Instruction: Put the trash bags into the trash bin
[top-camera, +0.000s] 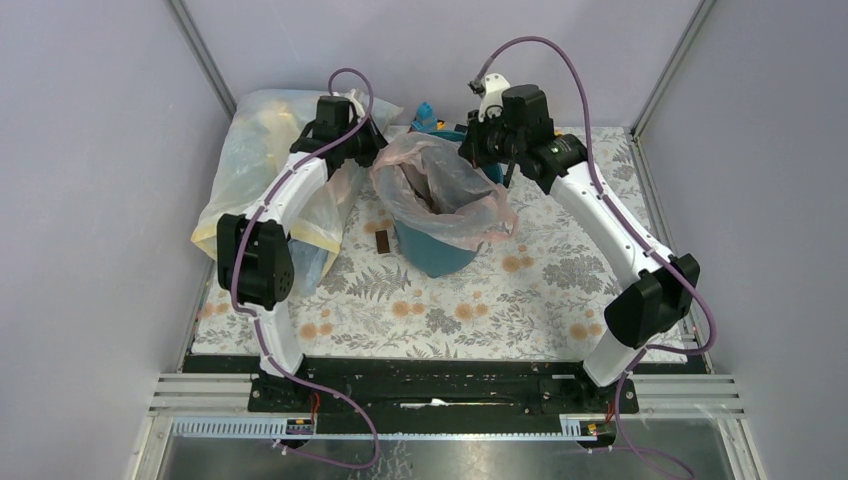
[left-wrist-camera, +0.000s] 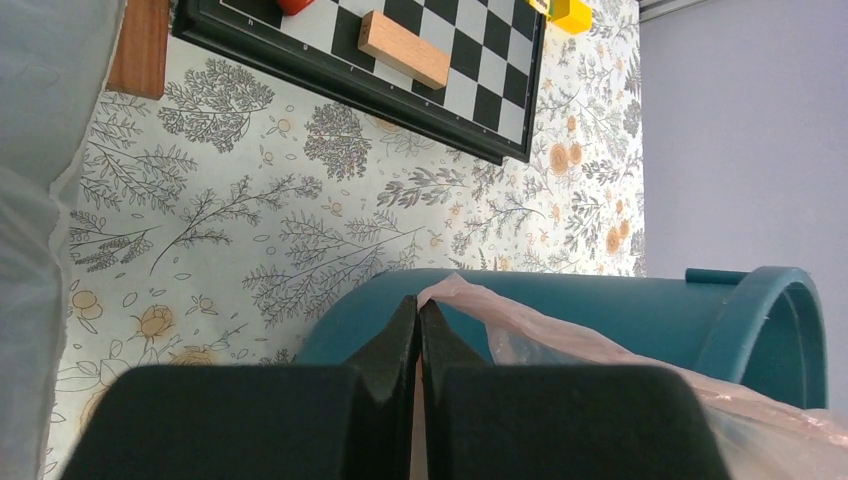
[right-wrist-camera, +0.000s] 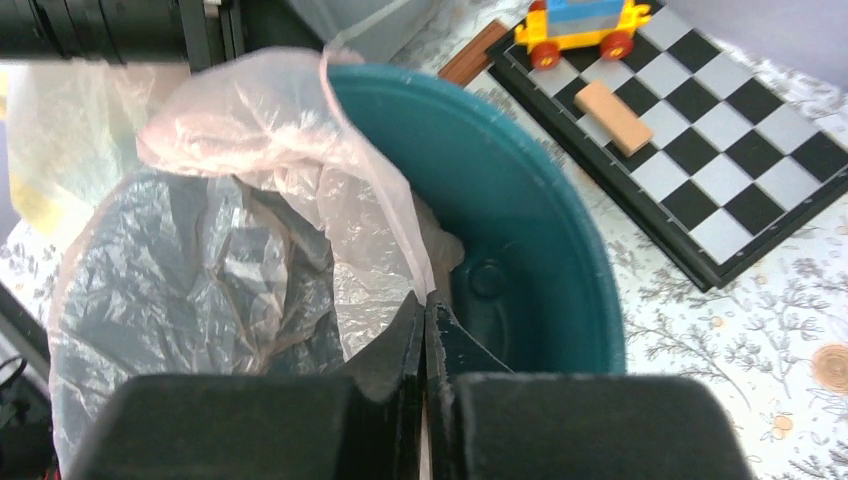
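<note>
bin: trash bin (top-camera: 436, 256) (left-wrist-camera: 600, 310) (right-wrist-camera: 540, 220), teal, mid-worktop between the 2 arms, mouth facing up.
bag: 1 pink see-through trash bag (top-camera: 440, 185) (left-wrist-camera: 560, 340) (right-wrist-camera: 250, 200), crumpled and spread over the bin's mouth. Film covers the left part of the opening in the right wrist view; the rest of the inside is bare teal. Top view shows some film hanging outside the rim on the right arm's side.
left pincer (top-camera: 365, 150) (left-wrist-camera: 419, 310): jaws pressed together, thin pink bag edge pinched between the tips, right at the bin's outer rim.
right pincer (top-camera: 505, 165) (right-wrist-camera: 425, 305): jaws together as well, bag film caught at the tips, sitting over the bin's open mouth.
worktop (top-camera: 500, 300) (left-wrist-camera: 250, 220): floral cloth.
other bag: large clear bag (top-camera: 250, 150) with yellowish patches, far left, partly under the left arm.
board: checkerboard (left-wrist-camera: 440, 70) (right-wrist-camera: 720, 160) near the bin, not touching it; wooden block (left-wrist-camera: 405, 50) (right-wrist-camera: 613, 117) lying flat on it.
toy: yellow-and-blue toy car (right-wrist-camera: 585, 25) with red wheels at the board's edge.
loose bit: small dark brown piece (top-camera: 384, 243) on the cloth just beside the bin base.
</note>
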